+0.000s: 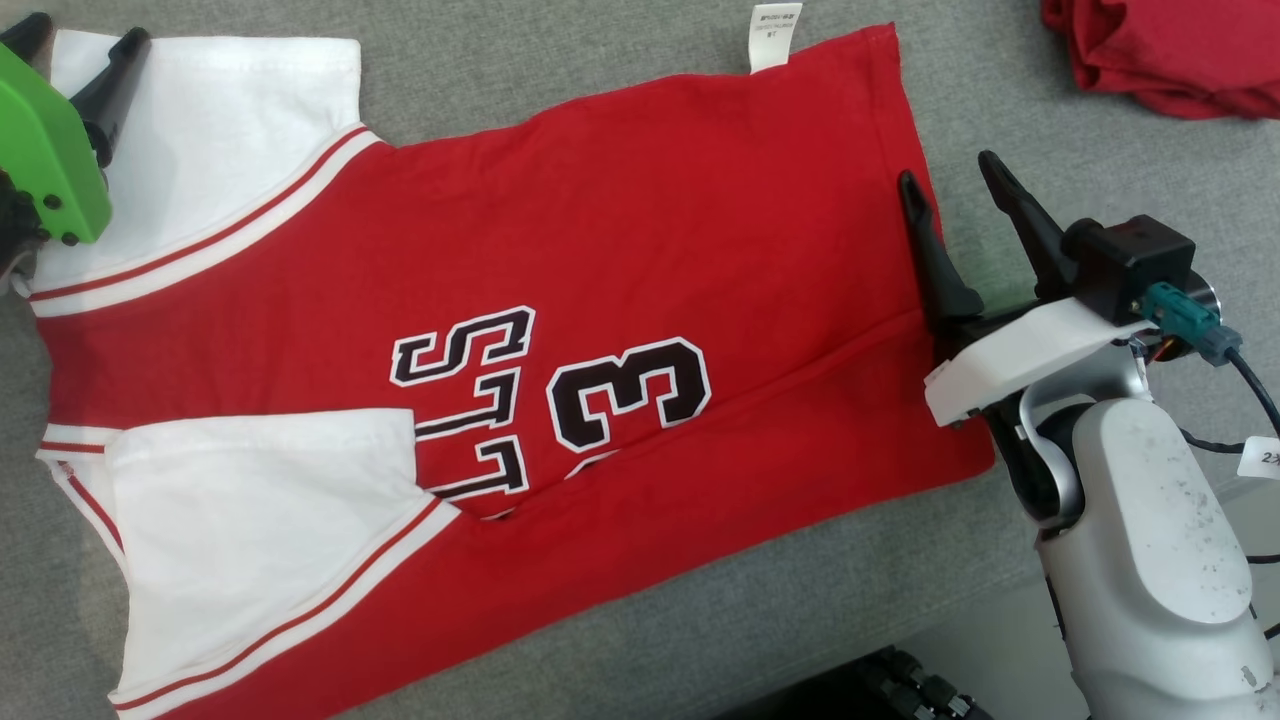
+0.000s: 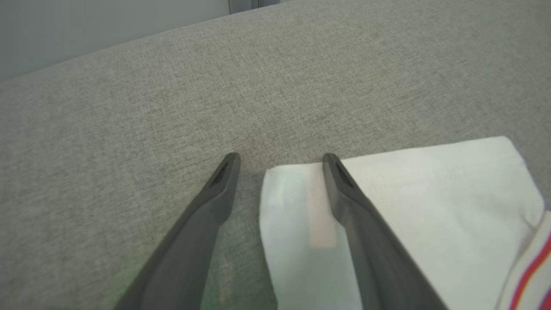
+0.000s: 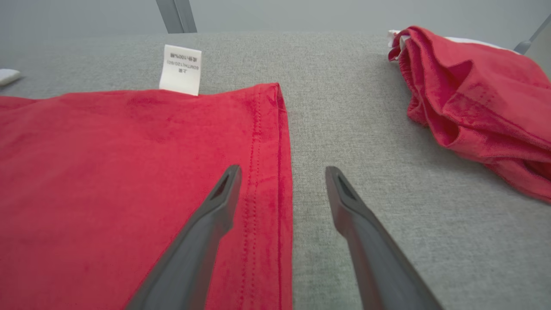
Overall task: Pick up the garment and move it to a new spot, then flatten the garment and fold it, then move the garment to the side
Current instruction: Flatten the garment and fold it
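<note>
Grey cloth covers the worktop [image 1: 560, 60], and on it the shirt [image 1: 650, 240] lies spread out, red with white sleeves, its hem toward our right and a white label [image 1: 775, 35] sticking out at the far edge. Our left hand [image 1: 85, 35] stands wide and empty, one finger over the far sleeve [image 1: 220, 130], the other over bare worktop. Our right hand [image 1: 948, 170] is wide too, straddling the hem and holding nothing. A red heap [image 1: 1170, 50] lies well apart at the far right.
</note>
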You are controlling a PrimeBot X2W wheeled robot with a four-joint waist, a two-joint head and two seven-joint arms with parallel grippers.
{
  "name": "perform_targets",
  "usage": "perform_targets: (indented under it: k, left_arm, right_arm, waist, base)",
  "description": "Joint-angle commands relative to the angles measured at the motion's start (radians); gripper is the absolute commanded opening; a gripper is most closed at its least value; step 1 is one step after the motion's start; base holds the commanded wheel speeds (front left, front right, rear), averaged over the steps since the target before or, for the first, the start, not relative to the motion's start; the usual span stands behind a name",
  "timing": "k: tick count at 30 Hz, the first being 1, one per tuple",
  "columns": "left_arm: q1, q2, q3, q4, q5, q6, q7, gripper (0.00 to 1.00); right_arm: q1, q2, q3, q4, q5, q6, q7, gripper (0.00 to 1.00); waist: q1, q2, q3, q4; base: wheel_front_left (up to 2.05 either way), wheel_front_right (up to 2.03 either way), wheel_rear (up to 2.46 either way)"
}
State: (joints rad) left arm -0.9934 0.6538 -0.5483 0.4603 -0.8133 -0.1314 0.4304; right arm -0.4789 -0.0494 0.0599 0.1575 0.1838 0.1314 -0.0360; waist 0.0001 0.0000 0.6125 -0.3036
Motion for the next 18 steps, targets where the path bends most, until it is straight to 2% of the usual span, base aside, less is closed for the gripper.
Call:
perform_targets:
  k: [1,2,3,10,18]
  left_arm:
    - [0.014,0.000,-0.024,0.017,-0.010,0.001,0.016,0.38]
    - [0.009,0.004,-0.028,0.017,-0.013,0.001,0.016,0.10]
    - [0.006,0.004,-0.029,0.016,-0.016,0.001,0.013,0.00]
    - [-0.003,0.008,-0.019,-0.006,-0.024,0.001,-0.072,0.00]
    - [0.000,-0.028,-0.056,-0.047,-0.031,0.001,-0.170,0.00]
  right_arm:
    - [-0.013,-0.003,0.000,0.003,-0.007,-0.002,-0.008,1.00]
    - [-0.020,-0.003,-0.002,0.005,-0.010,-0.002,-0.007,1.00]
    - [-0.027,-0.003,-0.004,0.006,-0.013,-0.002,-0.006,1.00]
    - [-0.106,-0.003,0.005,0.029,-0.072,-0.002,0.030,1.00]
    - [-0.250,-0.023,0.005,0.165,-0.154,-0.002,0.092,1.00]
  waist:
    - [-0.0001,0.0000,0.000,0.000]
    - [-0.0001,0.0000,-0.001,0.001]
    - [-0.0001,0.0000,-0.003,0.003]
    - [-0.0001,0.0000,-0.028,0.030]
    - [-0.0001,0.0000,-0.064,0.100]
  base:
    - [0.00,0.00,0.00]
    - [0.00,0.00,0.00]
    - [0.00,0.00,0.00]
    - [0.00,0.00,0.00]
    - [0.00,0.00,0.00]
